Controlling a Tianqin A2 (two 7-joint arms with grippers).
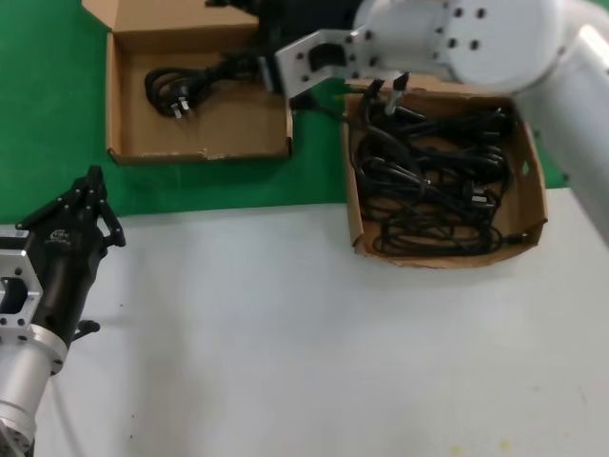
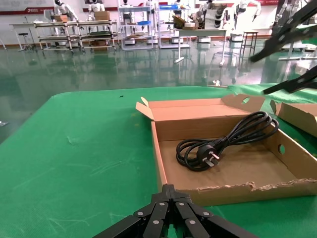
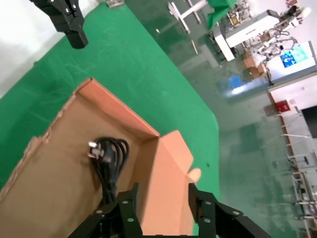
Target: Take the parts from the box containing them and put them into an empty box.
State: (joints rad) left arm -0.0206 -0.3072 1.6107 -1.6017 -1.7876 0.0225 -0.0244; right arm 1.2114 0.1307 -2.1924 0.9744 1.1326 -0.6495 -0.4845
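Left claw (image 1: 90, 181) rests closed over the table; right claw (image 3: 161, 196) hangs open, empty, above the cord (image 3: 106, 158).

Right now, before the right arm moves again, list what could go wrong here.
1. The power cords in the full box are tangled; lifting one may drag others out.
2. The cord in the other box lies coiled below the right gripper; if it is dragged over the wall, it may snag or slip out.
3. The left gripper is parked at the table edge.
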